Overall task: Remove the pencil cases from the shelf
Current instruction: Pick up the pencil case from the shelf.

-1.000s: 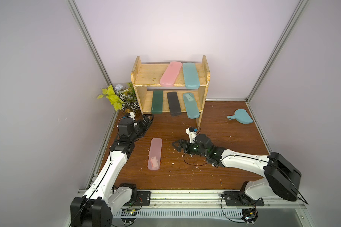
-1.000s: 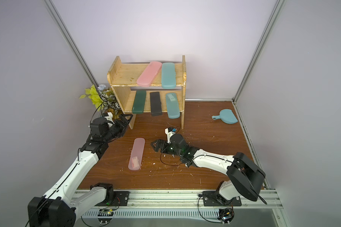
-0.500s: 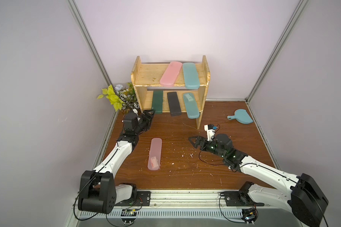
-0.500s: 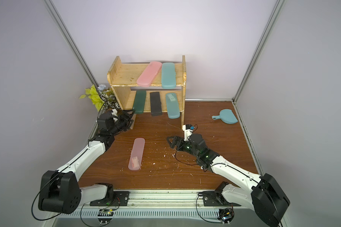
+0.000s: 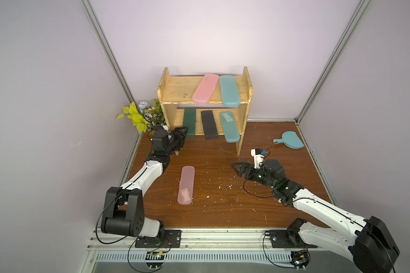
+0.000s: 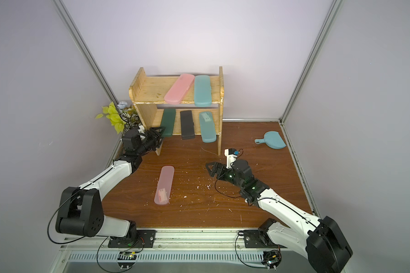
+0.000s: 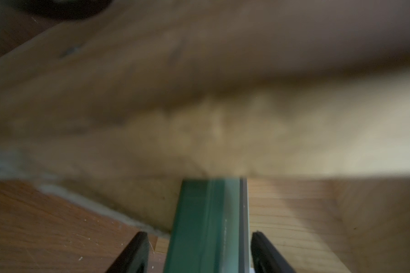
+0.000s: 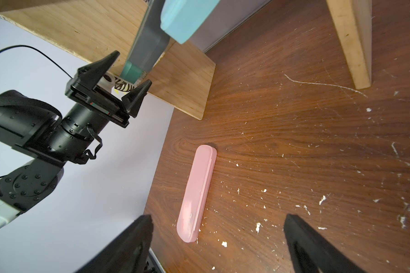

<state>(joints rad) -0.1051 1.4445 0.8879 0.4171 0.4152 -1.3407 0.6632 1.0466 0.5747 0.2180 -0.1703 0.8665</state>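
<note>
Brown worktop (image 5: 223,212), scuffed and flecked: nearest lies one translucent pink pencil case (image 5: 186,184), already off the shelf (image 5: 163,87), and off to its right the right tool (image 5: 237,169) hovers empty, jaws wide apart. Further back, the left tool (image 5: 184,135) is the nearer one to the dark green pencil case (image 5: 189,120) on the lower tier. The case's long axis points straight at the tool, with its front end overhanging the board between jaws that stand apart with a gap each side, not clamped. Open worktop in front suits a straight pull; the black pencil case (image 5: 208,124) lies near on its right.
</note>
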